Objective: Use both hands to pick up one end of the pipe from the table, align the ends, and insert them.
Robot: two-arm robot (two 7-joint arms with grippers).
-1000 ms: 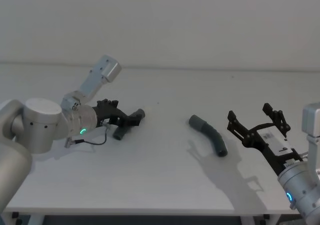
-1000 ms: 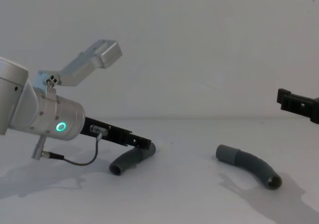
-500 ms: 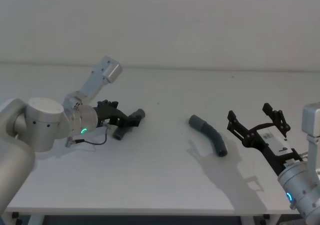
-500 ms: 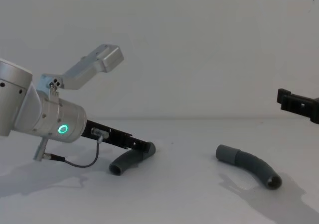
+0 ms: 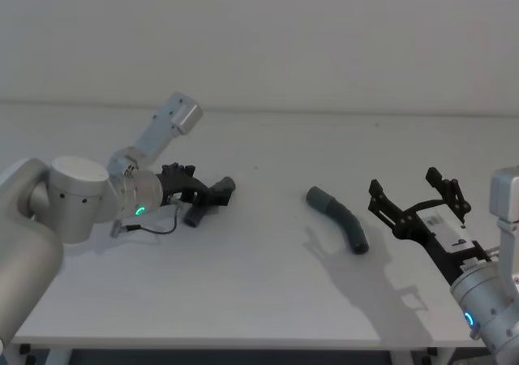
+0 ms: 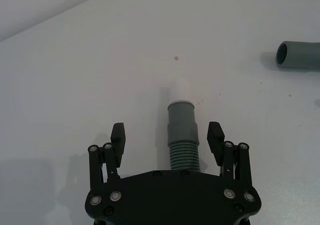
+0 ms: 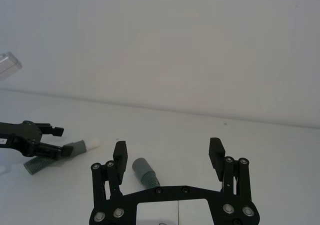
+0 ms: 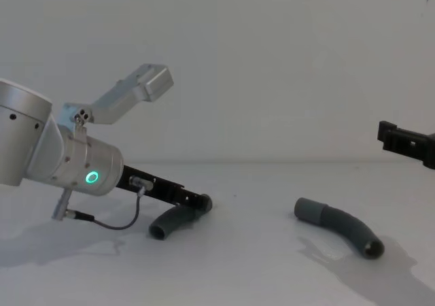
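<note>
**Straddling, Not Gripping**

Reaching across the table [image 5: 268, 276] toward three o'clock with the left gripper [image 6: 167, 134], fingers [image 6: 118, 135] spread wide either side of the short pipe piece [image 8: 170, 219], whitish tip [image 6: 179, 90] poking out ahead. Hovering with the right gripper [image 5: 405, 185], gaping empty, at four o'clock of the longer pipe piece [image 5: 340, 217] lying mid-table.

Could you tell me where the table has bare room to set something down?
Bare on the table: the near strip before both pieces, the gap between the short piece and the longer piece, and the far strip by the wall. Crowded: the left, where the left gripper straddles the short piece; the right gripper hovers by the longer piece.
</note>
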